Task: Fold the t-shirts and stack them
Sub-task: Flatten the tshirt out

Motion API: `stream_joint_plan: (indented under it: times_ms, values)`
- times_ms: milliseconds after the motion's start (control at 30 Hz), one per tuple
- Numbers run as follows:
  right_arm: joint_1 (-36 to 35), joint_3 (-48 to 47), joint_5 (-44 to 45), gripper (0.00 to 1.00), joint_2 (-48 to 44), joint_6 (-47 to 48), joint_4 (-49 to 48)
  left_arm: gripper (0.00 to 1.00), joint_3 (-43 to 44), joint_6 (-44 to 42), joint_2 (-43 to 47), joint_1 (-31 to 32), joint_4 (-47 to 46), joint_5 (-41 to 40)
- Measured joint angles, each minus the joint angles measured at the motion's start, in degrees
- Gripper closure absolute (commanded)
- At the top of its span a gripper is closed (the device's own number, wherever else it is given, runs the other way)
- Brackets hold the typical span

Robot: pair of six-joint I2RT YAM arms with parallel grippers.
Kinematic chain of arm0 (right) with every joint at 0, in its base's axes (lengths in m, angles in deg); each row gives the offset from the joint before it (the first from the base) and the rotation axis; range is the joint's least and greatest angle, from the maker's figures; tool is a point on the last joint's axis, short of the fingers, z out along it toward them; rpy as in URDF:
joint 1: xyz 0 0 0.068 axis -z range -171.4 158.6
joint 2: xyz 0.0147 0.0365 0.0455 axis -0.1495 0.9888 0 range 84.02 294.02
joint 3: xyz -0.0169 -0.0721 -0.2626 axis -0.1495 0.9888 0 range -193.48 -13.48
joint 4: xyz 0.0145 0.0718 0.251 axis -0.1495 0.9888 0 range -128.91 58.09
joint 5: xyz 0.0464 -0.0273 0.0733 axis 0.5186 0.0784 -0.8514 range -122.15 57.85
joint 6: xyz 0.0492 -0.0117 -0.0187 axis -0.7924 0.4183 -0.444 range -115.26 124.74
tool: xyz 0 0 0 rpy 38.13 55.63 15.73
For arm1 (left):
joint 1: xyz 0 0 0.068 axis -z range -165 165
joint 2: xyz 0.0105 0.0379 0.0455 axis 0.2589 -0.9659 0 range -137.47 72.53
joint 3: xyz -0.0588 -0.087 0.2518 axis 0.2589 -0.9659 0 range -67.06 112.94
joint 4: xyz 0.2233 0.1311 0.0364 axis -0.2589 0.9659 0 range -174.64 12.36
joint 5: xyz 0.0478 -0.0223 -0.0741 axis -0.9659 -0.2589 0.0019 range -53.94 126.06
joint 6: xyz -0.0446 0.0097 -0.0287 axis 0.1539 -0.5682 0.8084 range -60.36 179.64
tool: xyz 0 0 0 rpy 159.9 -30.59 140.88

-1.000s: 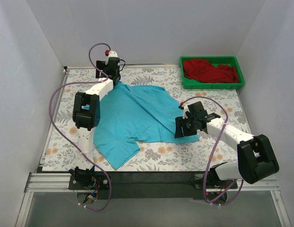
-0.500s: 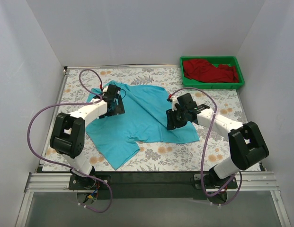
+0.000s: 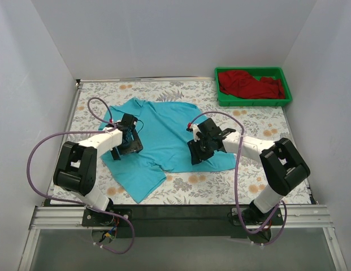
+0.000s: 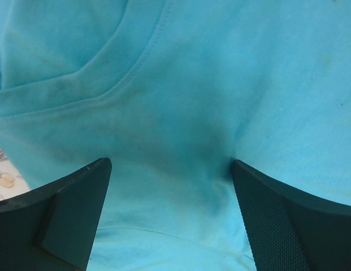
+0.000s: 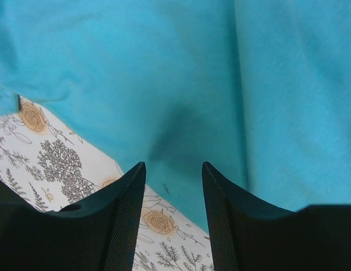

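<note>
The turquoise-blue t-shirt (image 3: 164, 132) lies spread and rumpled in the middle of the table. My left gripper (image 3: 128, 144) is open, low over the shirt's left part. In the left wrist view the left gripper (image 4: 169, 165) has its fingers wide apart over the cloth (image 4: 220, 68), with a collar seam at the upper left. My right gripper (image 3: 195, 153) is open at the shirt's near right edge. In the right wrist view the right gripper (image 5: 173, 166) straddles that edge of the shirt (image 5: 164, 68). The dark red t-shirt (image 3: 248, 83) lies crumpled in the tray.
The green plastic tray (image 3: 254, 103) stands at the far right corner of the floral tablecloth (image 3: 248, 175). White walls close in the left, right and back. Purple cables loop beside both arms. The tablecloth also shows in the right wrist view (image 5: 56, 158).
My left arm has swung from the far edge back toward me, over the shirt's left part, and the shirt's far left corner has shifted with it. My right gripper has moved left along the near edge.
</note>
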Motion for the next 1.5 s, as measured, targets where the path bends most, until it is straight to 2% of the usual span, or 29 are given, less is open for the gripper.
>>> stream_joint_plan:
  times_ms: [233,433,700,867,1033,1133,1267,1500]
  values:
    - [-2.4,1.6,-0.5,0.54,0.5,0.2,0.5,0.19,-1.7,1.6,2.1,-3.5,3.6,0.0]
    - [-5.4,3.0,-2.1,0.54,-0.7,-0.6,1.0,0.17,-1.2,1.7,2.1,-3.9,5.9,-0.4]
    - [-6.5,3.0,-1.5,0.53,-5.7,-1.5,10.0,0.1,0.7,-0.7,2.6,-4.1,10.5,-1.0]
    - [2.6,-4.4,3.0,0.55,-8.5,0.0,11.9,0.1,5.1,-3.5,5.9,-3.0,9.3,0.0]
    - [15.9,-8.6,4.5,0.55,-7.8,0.1,5.2,0.1,7.1,-5.9,8.8,0.1,1.2,3.2]
    - [21.9,-10.2,3.6,0.55,-3.8,0.2,1.0,0.1,6.8,-7.6,8.1,0.5,-3.9,5.6]
    - [24.9,-13.7,1.0,0.55,4.3,1.1,-3.0,0.1,6.3,-9.8,5.5,0.5,-8.4,7.6]
    - [26.1,-17.5,-6.0,0.56,14.7,4.4,-6.9,0.1,0.3,-11.9,4.5,0.5,-13.4,9.3]
